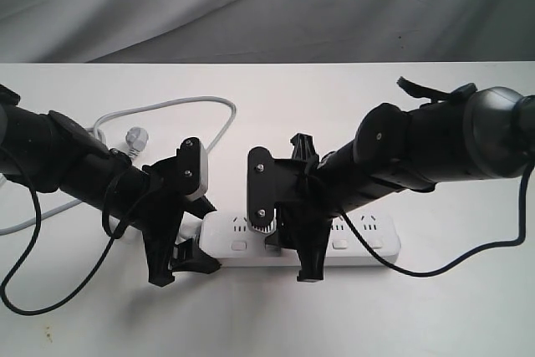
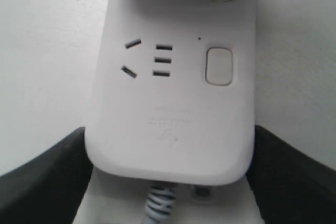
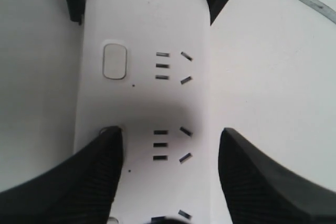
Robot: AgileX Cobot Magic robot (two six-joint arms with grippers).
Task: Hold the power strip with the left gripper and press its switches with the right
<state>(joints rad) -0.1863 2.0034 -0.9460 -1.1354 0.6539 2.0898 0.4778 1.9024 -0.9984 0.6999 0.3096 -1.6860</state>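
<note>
The long white power strip (image 1: pixel 359 244) lies flat on the table. My left gripper (image 1: pixel 184 267) is shut on its cord end. In the left wrist view, the black fingers (image 2: pixel 42 177) press both sides of the power strip (image 2: pixel 173 103), just short of the first switch (image 2: pixel 219 66). My right gripper (image 1: pixel 292 252) stands open over the strip. One of its fingers (image 3: pixel 79 182) rests its tip on the second switch (image 3: pixel 107 130), and the other hangs past the strip's far edge. The first switch (image 3: pixel 115 61) is uncovered.
The light grey cord (image 1: pixel 167 104) loops behind the left arm to the plug (image 1: pixel 136 138). Thin black cables (image 1: pixel 50 290) hang from both arms onto the white table (image 1: pixel 276 315). A grey cloth backdrop (image 1: pixel 251 6) rises behind.
</note>
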